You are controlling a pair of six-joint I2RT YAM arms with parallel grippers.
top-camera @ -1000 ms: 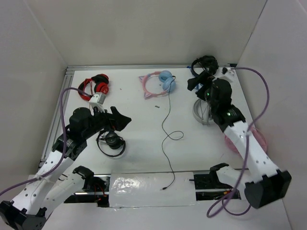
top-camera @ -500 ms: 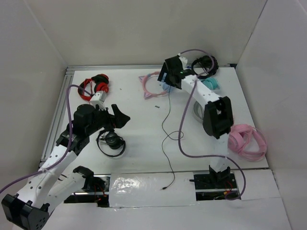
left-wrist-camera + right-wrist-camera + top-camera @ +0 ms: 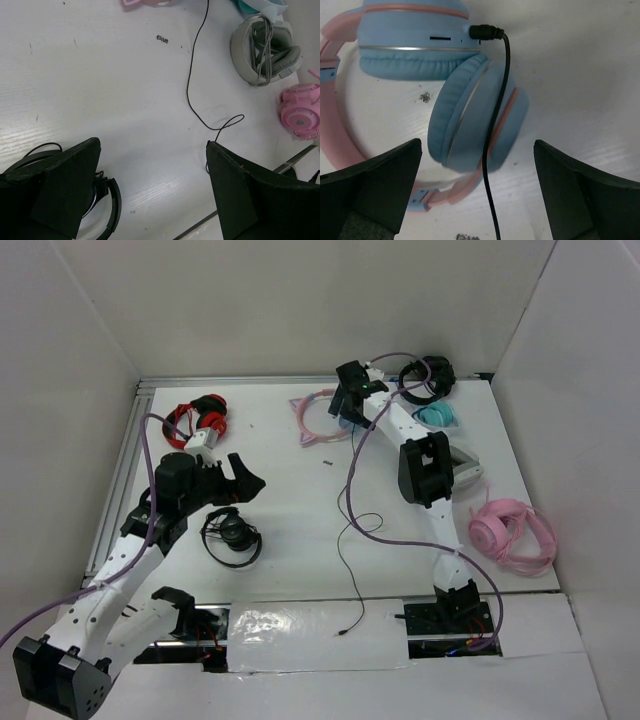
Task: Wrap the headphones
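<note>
The headphones (image 3: 318, 420) lie at the back centre of the table, a pink cat-ear headband with light blue cups (image 3: 470, 125). Their thin black cable (image 3: 347, 502) trails from the cups toward the near edge. My right gripper (image 3: 348, 402) hovers right over the cups, covering them in the top view. It is open (image 3: 476, 145), with one cup and the cable (image 3: 495, 130) showing between its fingers, nothing gripped. My left gripper (image 3: 243, 486) is open (image 3: 152, 145) at mid-left, well short of the cable (image 3: 192, 95), above black headphones.
Red-and-black headphones (image 3: 197, 420) lie at back left and black ones (image 3: 232, 537) under my left gripper. More black (image 3: 430, 375), teal (image 3: 437, 416), grey (image 3: 462, 465) and pink (image 3: 512, 533) headphones line the right side. A shiny sheet (image 3: 300, 625) covers the near edge.
My right arm has swung from the right side to the back centre and come down over the blue cups. The left gripper has barely shifted.
</note>
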